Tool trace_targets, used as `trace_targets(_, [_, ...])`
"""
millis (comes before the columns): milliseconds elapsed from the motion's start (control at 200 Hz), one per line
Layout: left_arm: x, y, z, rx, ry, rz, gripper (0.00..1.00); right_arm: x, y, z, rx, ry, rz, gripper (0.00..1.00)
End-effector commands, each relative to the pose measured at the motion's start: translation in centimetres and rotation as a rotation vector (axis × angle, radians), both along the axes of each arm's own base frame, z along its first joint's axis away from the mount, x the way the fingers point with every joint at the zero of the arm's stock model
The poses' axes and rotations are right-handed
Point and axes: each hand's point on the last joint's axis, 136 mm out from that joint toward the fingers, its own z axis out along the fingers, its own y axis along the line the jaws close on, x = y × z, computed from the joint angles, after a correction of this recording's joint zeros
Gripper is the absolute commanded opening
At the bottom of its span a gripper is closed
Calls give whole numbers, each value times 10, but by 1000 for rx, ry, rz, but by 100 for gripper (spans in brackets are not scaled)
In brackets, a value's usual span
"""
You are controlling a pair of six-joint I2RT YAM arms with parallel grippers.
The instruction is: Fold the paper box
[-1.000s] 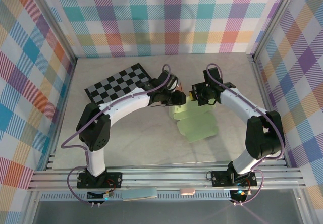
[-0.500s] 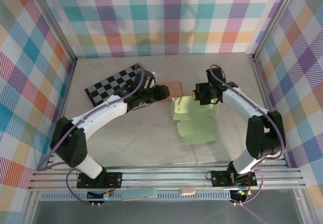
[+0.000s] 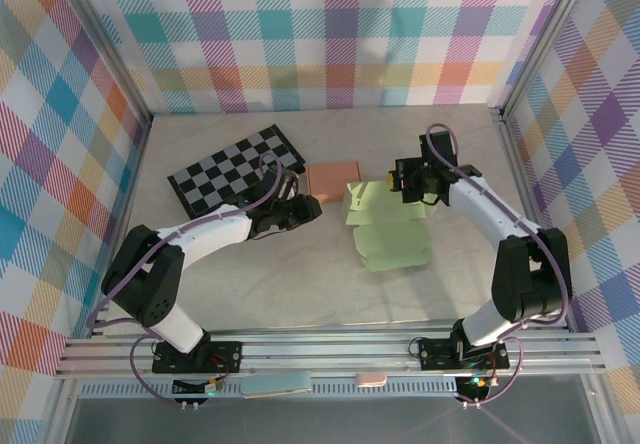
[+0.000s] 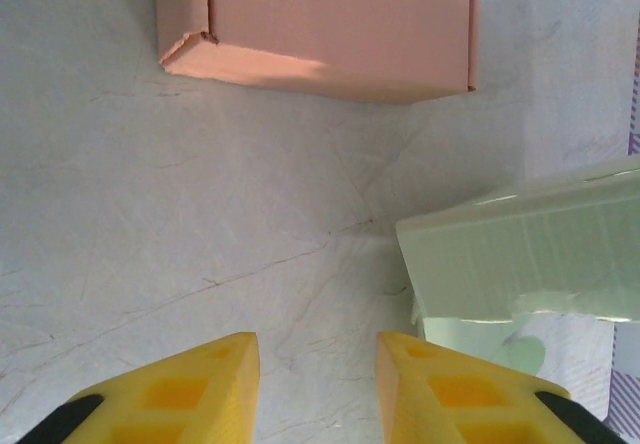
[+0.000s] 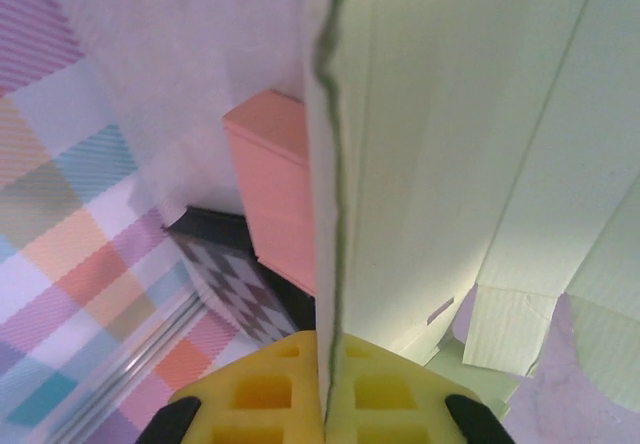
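Two claws: left claw (image 4: 315,354) half-open (empty), right claw (image 5: 326,364) clamping the paper box (image 5: 450,144) flap.

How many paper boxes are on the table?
2. A closed pink box sits beside the checkerboard. A pale green box, partly flat, lies on its other side, one flap pinched by the right tool.
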Motion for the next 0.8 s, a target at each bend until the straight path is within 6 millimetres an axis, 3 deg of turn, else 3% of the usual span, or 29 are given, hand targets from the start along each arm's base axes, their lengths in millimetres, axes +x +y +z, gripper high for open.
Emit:
trace_targets(0, [6,4,10,22,-59,-6,35,8,16,20,17,-191,62,0])
trace_targets(355, [-2,48,15,186,-117,40,35,-10,50,13,21,-352,187,0])
trace_targets(540, [-9,56,10,201,-113,41,35,-6,64,0,126,-473,224,0])
trace_targets(795, [-14,62,13,198,-135,47,35,2,74,9,114,-576,298,0])
